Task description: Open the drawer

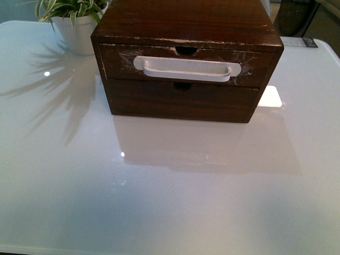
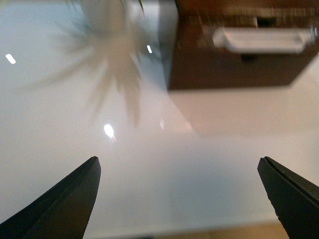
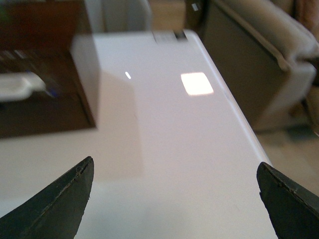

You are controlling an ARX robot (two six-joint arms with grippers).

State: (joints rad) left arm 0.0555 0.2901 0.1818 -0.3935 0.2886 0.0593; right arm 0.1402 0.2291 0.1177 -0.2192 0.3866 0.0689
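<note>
Drawer (image 1: 254,66) shut, white handle (image 1: 186,69) untouched
We see our left gripper (image 2: 178,161) and right gripper (image 3: 174,163) spread wide, empty, above the table (image 1: 159,202)

Front view: from the robot's body, you look down at the wooden chest (image 1: 186,32), close.
Left wrist view: low over the table (image 2: 149,189), facing the chest's front.
Right wrist view: low, past the chest's side.
Shared: the white handle (image 1: 183,69), in all three.
</note>
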